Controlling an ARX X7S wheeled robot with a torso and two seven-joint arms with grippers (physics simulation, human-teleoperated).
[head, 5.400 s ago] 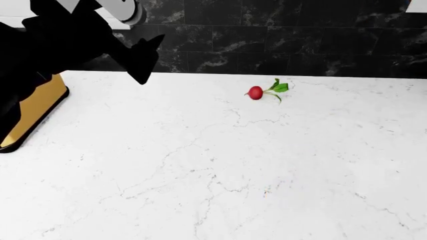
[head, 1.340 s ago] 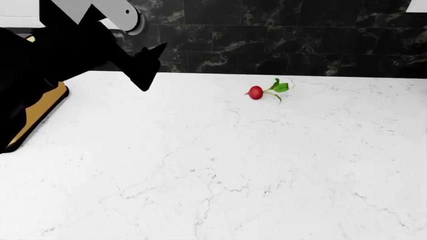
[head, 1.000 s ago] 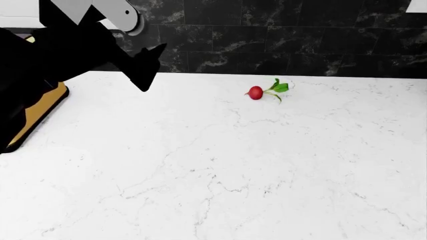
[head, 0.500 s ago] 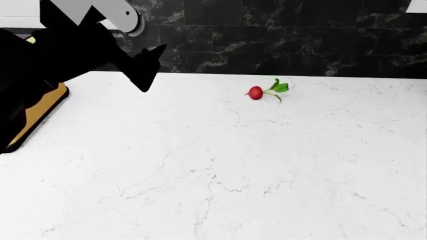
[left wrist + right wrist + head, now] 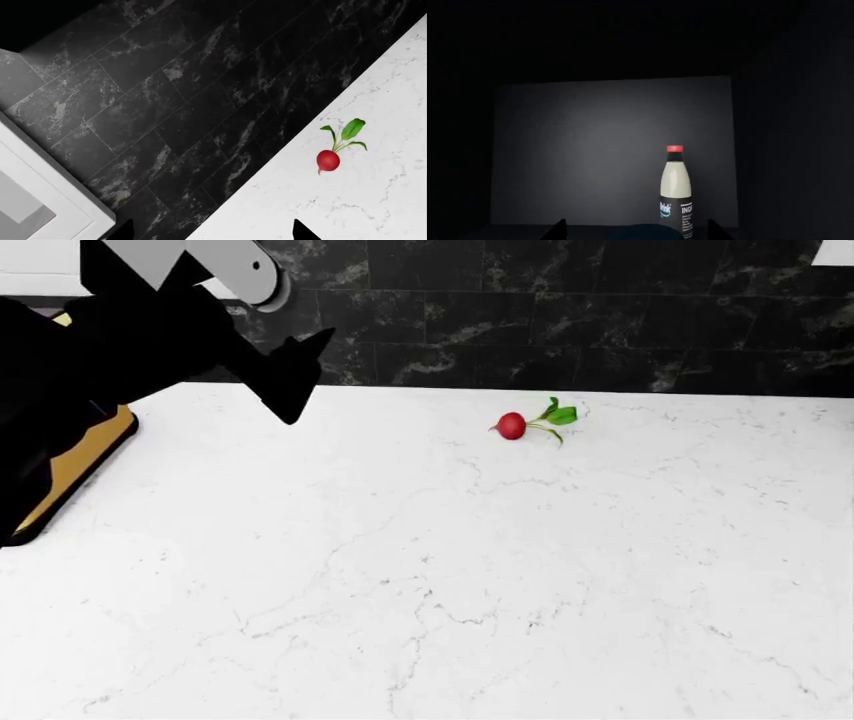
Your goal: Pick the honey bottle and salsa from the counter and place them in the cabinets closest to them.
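The left gripper (image 5: 212,234) has hardly moved: jaws released, empty, above the desk (image 5: 441,570). Only a radish (image 5: 513,425) lies there; the honey bottle is unseen. The right gripper (image 5: 635,228) is inside a dark cabinet. Probably the salsa (image 5: 648,233) sits between its jaws, but I cannot tell the grip.

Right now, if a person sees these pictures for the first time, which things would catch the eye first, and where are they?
Probably the red radish with green leaves, lying alone on the white counter near the black marble wall. Next, the black left arm, raised over the counter's left end. In the right wrist view, a pale bottle with a red cap stands upright in a dark recess, which is also striking.
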